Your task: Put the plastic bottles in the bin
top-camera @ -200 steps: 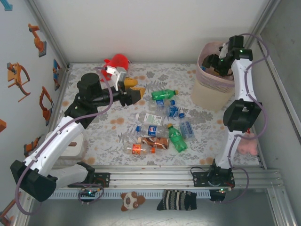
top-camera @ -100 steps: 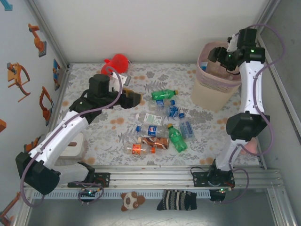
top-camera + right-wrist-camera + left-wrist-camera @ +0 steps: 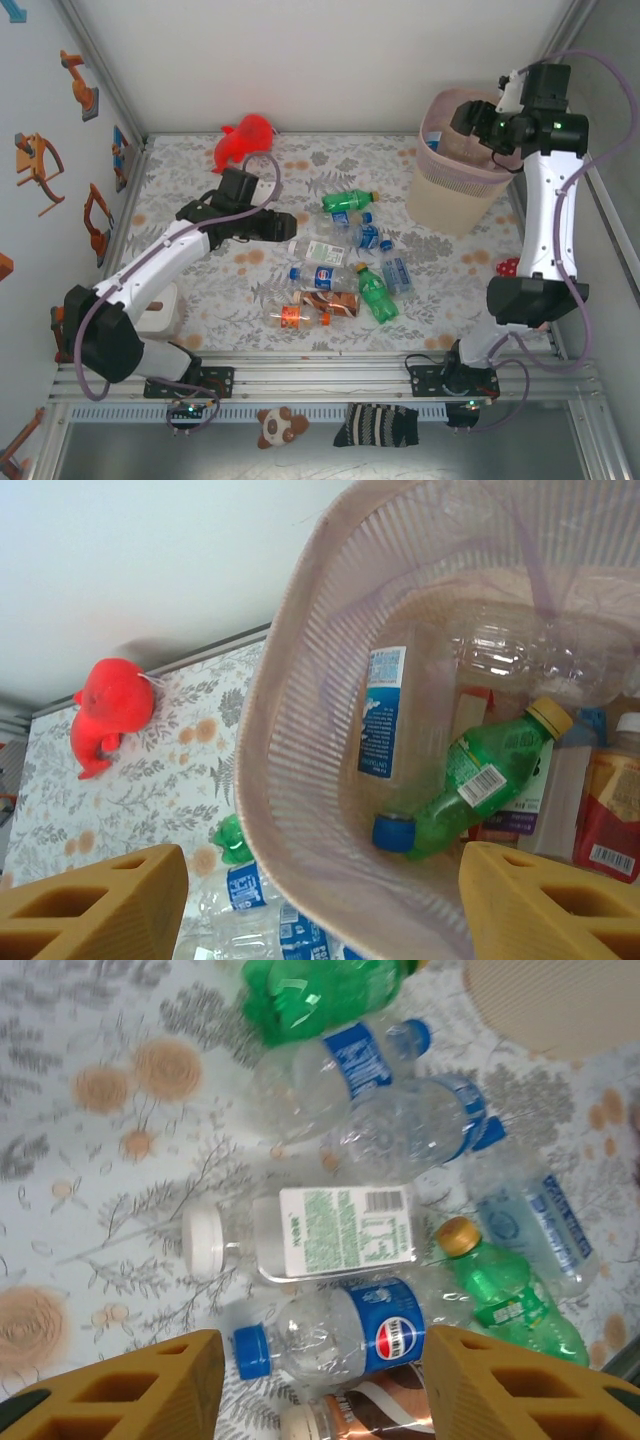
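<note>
The left fingers [image 3: 140, 1390] are yellow and stand open with nothing between them, well above a clear bottle with a blue cola label [image 3: 340, 1335] and a blue cap, which lies on its side beyond their tips. Just beyond it lies a clear bottle with a white label [image 3: 330, 1230] and a white cap. To its right is a green bottle with a yellow cap [image 3: 505, 1295]. Farther out are clear bottles with blue labels and another green one. From above, these plastic bottles [image 3: 340, 260] lie in a loose cluster in the middle of the bench [image 3: 200, 290], which has a flowered cover. The left arm reaches in from the left, and its fingers are at the cluster's left edge.

The right fingers [image 3: 100, 900], also yellow, are wide open with nothing between them. They hang over the mouth of the bin [image 3: 290, 730], a tall beige-pink basket with a slatted wall. Inside it lie a green bottle with a yellow cap [image 3: 480, 780], a clear bottle with a blue label and cap [image 3: 385, 720], another clear bottle, and some with red and orange labels against the right wall. From above, the bin [image 3: 445, 195] stands at the far right corner of the bench, well apart from the cluster. A red plush toy [image 3: 245, 135] sits at the far edge, left of centre.
</note>
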Controlling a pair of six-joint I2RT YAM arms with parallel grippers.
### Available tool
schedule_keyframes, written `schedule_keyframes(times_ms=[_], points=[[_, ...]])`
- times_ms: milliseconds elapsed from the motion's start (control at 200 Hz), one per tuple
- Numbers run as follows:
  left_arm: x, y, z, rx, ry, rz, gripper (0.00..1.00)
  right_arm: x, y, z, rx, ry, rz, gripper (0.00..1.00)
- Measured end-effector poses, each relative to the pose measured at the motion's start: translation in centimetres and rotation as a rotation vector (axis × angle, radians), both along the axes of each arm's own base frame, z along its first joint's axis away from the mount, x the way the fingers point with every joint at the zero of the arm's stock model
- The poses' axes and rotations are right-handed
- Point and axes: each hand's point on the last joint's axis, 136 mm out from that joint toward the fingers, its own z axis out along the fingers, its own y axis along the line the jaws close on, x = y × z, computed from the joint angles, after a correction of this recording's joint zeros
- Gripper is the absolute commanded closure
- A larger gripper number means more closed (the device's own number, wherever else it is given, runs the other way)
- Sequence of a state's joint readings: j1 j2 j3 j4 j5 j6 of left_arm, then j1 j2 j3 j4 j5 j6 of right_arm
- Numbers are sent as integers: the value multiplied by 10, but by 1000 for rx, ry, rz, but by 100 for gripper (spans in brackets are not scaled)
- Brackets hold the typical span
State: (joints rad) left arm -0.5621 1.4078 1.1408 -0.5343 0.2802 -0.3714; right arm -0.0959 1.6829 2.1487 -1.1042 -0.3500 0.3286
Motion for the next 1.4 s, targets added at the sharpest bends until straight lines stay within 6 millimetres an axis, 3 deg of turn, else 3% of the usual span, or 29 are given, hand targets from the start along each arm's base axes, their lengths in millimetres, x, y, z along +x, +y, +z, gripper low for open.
schedule_keyframes(times_ms=[205,320,461,636,826,941,1107,1402], points=[[-21,12,-46,2,197,144,43,-11,1,-8,11,18,-7,29],[-42,14,-55,-4,241,126,39,-17,2,-10,11,21,-6,29],[-66,8,-30,-26,179,-50,39,-24,3,-8,10,15,-5,29],[-81,6,9,3,-12,-325,39,-26,3,-4,8,1,-5,29],[-101,10,12,104,-181,-595,36,-29,3,-1,2,-12,-1,29],[-115,12,-6,200,-224,-762,31,-32,4,2,-6,-22,4,29],[-136,25,-51,376,-194,-975,23,-35,3,5,-16,-34,8,29],[-147,41,-107,581,-130,-1146,17,-36,3,7,-26,-42,9,29]])
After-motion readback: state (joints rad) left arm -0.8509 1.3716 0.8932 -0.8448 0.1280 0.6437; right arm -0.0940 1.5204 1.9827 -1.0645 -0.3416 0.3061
